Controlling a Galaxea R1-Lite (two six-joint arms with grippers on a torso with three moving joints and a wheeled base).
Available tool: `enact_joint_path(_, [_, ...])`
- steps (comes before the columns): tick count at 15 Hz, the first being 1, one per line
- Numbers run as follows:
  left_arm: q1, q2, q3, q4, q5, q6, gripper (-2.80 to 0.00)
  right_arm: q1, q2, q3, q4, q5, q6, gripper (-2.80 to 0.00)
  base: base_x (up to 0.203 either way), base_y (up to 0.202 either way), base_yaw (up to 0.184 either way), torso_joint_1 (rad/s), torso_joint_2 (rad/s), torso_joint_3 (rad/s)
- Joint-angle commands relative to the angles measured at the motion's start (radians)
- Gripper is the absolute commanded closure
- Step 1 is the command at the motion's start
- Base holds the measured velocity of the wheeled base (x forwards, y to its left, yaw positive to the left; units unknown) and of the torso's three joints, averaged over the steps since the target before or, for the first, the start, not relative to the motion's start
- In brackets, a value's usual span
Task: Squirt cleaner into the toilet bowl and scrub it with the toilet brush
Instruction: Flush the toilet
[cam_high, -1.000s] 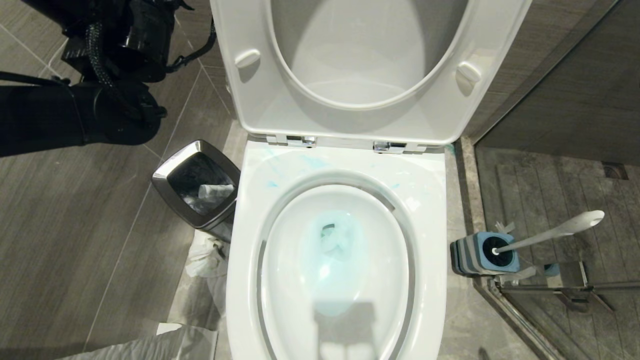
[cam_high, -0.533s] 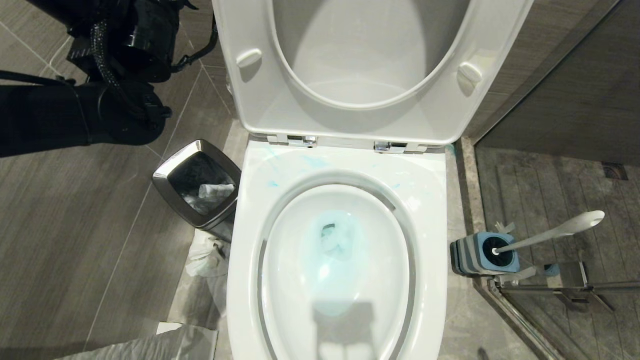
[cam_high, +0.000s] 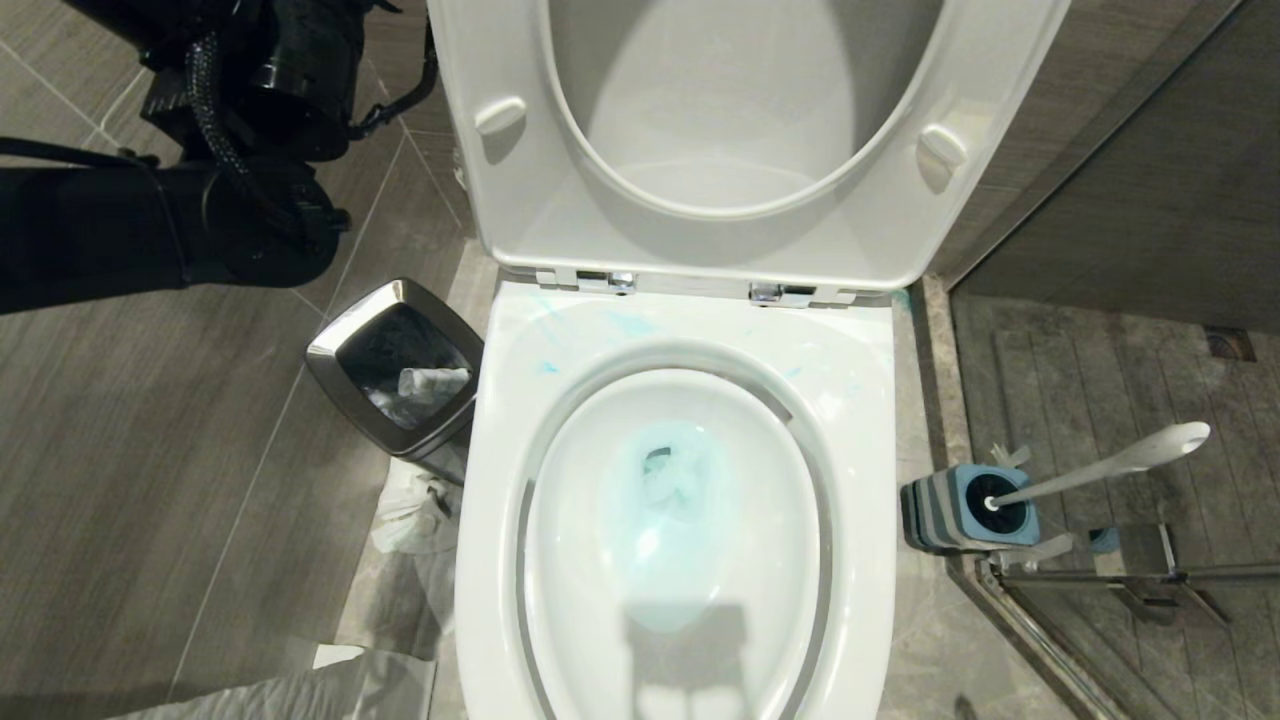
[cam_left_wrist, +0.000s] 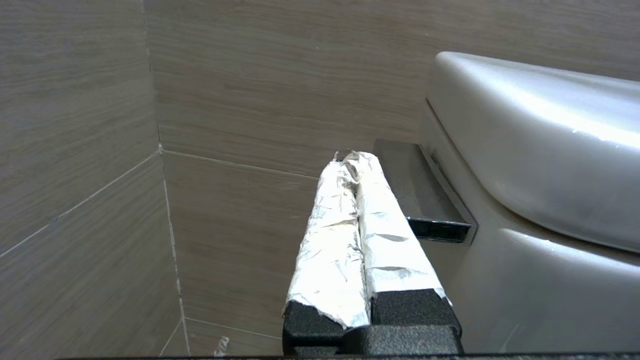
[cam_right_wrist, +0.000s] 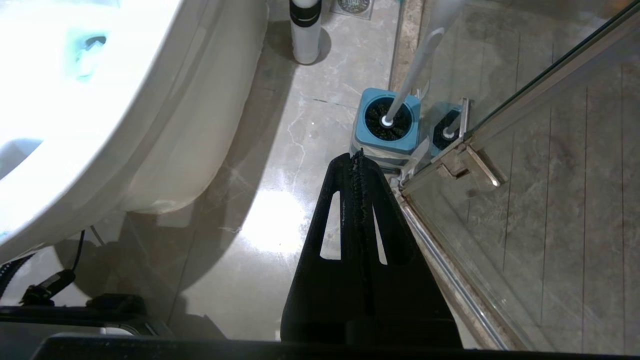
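Observation:
The white toilet bowl (cam_high: 850, 400) stands open, seat and lid raised. Turquoise cleaner (cam_high: 668, 520) tints the water, with thin smears on the back rim. The toilet brush (cam_high: 1110, 465) leans in its blue-and-grey holder (cam_high: 965, 508) right of the bowl, by the shower glass. My left arm (cam_high: 230, 230) reaches along the left of the raised lid. The left gripper (cam_left_wrist: 355, 156), foil-wrapped, is shut and empty, its tips beside a chrome flush lever (cam_left_wrist: 430, 205) on the cistern's side. My right gripper (cam_right_wrist: 357, 156) is shut and empty above the floor, just short of the holder (cam_right_wrist: 387, 120).
A square steel bin (cam_high: 395, 365) with a black liner stands left of the bowl, crumpled paper (cam_high: 410, 510) on the floor beside it. The glass shower door and its metal rail (cam_right_wrist: 450, 280) run close along the right gripper. A white-and-black cylinder (cam_right_wrist: 306, 30) stands right of the bowl.
The left arm has edged slightly to the right, toward the raised lid. The brush, the holder and the right gripper have not moved.

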Motion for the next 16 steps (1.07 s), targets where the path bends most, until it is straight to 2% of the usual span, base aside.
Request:
enact_joint_path(1, [-0.003, 0.008, 0.0, -0.006, -0.01, 0.001, 0.0, 0.0, -0.001, 0.012, 0.0, 0.0, -0.001, 0.0, 0.0, 0.0, 0.0, 0.0, 0.0, 0.0])
enact_joint_path(3, [-0.011, 0.016, 0.001, -0.008, -0.03, 0.001, 0.0, 0.0, -0.001, 0.012, 0.0, 0.0, -0.001, 0.0, 0.0, 0.0, 0.0, 0.0, 0.0, 0.0])
enact_joint_path(16, [-0.075, 0.096, 0.015, -0.017, -0.03, 0.001, 0.0, 0.0, -0.001, 0.012, 0.0, 0.0, -0.001, 0.0, 0.0, 0.0, 0.0, 0.0, 0.0, 0.0])
